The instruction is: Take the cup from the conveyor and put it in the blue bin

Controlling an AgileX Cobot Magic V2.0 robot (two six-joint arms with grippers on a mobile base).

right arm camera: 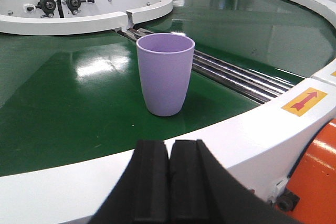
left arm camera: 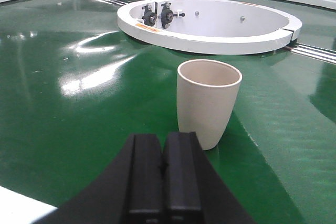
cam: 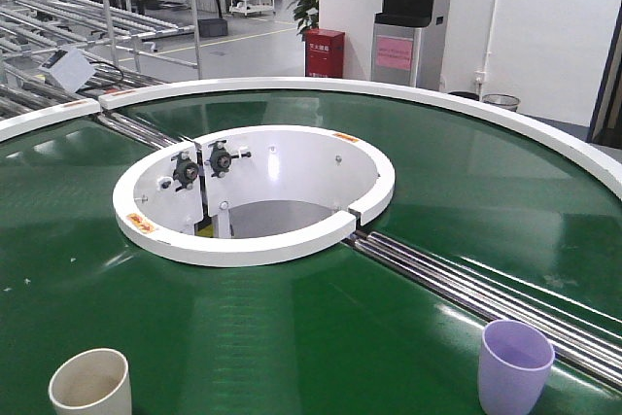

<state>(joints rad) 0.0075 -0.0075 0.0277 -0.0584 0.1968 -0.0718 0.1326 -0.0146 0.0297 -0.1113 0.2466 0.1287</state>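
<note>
A cream cup (cam: 90, 382) stands upright on the dark-green conveyor belt (cam: 292, 328) at the front left. In the left wrist view the cream cup (left arm camera: 208, 102) stands just ahead and right of my left gripper (left arm camera: 164, 139), which is shut and empty. A lilac cup (cam: 514, 364) stands upright at the front right beside the steel rollers (cam: 486, 289). In the right wrist view the lilac cup (right arm camera: 165, 73) stands ahead of my right gripper (right arm camera: 169, 145), which is shut, empty, and over the white outer rim (right arm camera: 236, 135). The blue bin is out of view.
The white central ring (cam: 255, 191) with bearing mounts sits mid-belt. An orange part (right arm camera: 320, 182) shows below the rim at the right. A red cabinet (cam: 324, 52), a water dispenser (cam: 406, 17) and metal racks (cam: 58, 7) stand behind the conveyor.
</note>
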